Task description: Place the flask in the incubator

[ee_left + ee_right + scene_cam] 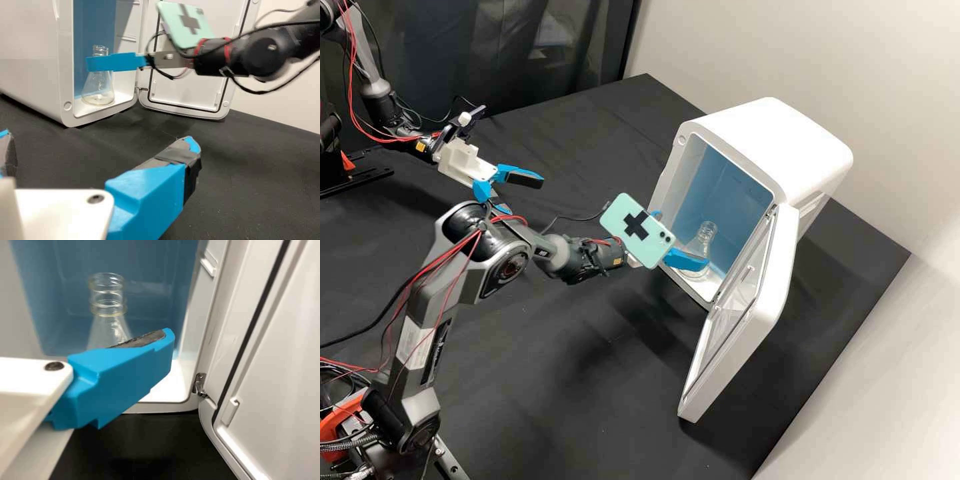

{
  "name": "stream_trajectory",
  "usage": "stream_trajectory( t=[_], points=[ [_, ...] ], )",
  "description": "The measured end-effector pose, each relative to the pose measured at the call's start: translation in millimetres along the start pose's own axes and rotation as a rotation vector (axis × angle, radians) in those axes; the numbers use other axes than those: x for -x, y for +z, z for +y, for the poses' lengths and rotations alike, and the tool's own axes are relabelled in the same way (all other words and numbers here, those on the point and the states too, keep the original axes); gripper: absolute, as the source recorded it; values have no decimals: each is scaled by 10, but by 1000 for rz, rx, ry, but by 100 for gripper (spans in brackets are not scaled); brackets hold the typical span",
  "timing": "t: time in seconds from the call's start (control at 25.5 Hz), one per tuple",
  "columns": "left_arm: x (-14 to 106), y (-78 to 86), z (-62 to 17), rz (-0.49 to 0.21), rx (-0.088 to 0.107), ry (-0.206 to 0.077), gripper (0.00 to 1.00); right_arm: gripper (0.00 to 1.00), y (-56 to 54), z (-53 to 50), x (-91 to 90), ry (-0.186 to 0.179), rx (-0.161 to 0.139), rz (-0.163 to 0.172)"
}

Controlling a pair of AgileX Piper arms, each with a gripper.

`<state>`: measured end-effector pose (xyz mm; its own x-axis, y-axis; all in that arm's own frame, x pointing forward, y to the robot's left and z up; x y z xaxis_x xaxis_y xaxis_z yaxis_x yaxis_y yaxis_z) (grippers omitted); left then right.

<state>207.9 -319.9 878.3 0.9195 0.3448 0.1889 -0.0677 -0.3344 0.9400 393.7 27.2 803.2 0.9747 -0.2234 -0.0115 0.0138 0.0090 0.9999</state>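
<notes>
A clear glass flask [705,241] stands upright on the floor of the white incubator [780,137], whose inside is blue. The incubator's door [747,313] hangs wide open on the near right side. My right gripper [682,240] is open at the incubator's mouth, just in front of the flask and not holding it. One of its blue fingers [114,62] crosses in front of the flask [98,77] at neck height. In the right wrist view that finger [122,367] lies before the flask [106,305]. My left gripper [519,192] hangs open and empty above the bench, far left of the incubator.
A mint green flat plate [637,230] with a black cross rides on the right wrist. Red cables run along both arms. The black bench [587,373] reaches to its right edge just past the door. A white wall stands behind the incubator.
</notes>
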Motion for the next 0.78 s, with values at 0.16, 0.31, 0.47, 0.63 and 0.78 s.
stream_trajectory(
  t=[0.16,0.31,0.47,0.63,0.78],
  points=[
    [20,28,65,-9,-9,28,100,100,74,-8,394,-6,-22,56],
    [77,86,207,-38,20,82,100,100,123,-39,729,13,-22,90],
    [91,77,239,-41,17,98,100,100,117,-63,980,35,-19,131],
    [94,66,243,-36,17,100,100,100,149,-53,1210,113,-43,161],
    [94,66,243,-36,17,100,100,100,216,-28,1375,126,-135,218]
  ],
)
